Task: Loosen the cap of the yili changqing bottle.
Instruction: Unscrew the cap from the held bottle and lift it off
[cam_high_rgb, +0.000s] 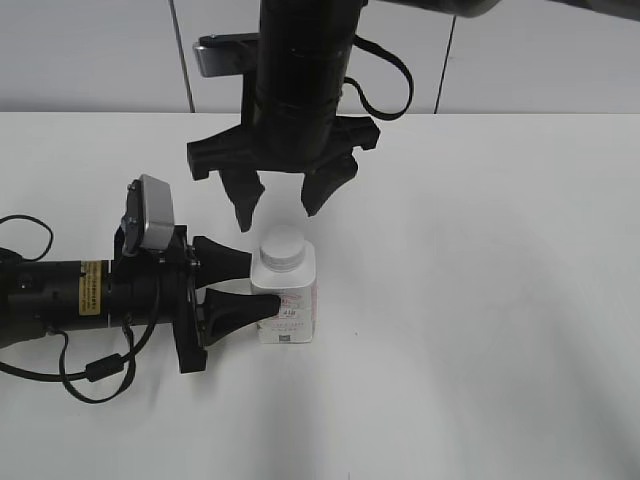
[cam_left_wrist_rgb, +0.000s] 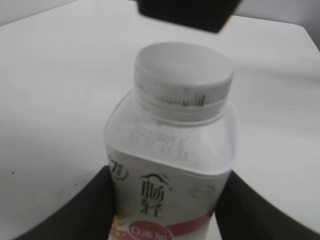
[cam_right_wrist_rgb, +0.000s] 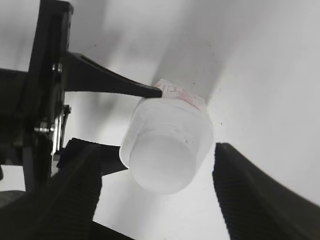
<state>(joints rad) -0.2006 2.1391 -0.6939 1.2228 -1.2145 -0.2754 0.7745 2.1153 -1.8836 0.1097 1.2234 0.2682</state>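
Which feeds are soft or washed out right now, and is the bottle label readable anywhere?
Left wrist view: label print on the bottle is readable, slightly soft; the cap is clear. Right wrist view: cap is overexposed and blurred against the white table, with soft shadows. Exterior view: sharp, evenly lit, label too small to read.

The bottle (cam_high_rgb: 285, 300) stands on the table (cam_high_rgb: 480, 300), cap (cam_high_rgb: 282, 245) on top; the left gripper (cam_high_rgb: 255, 285) flanks it from nine o'clock, the right gripper (cam_high_rgb: 280, 205) hangs above.
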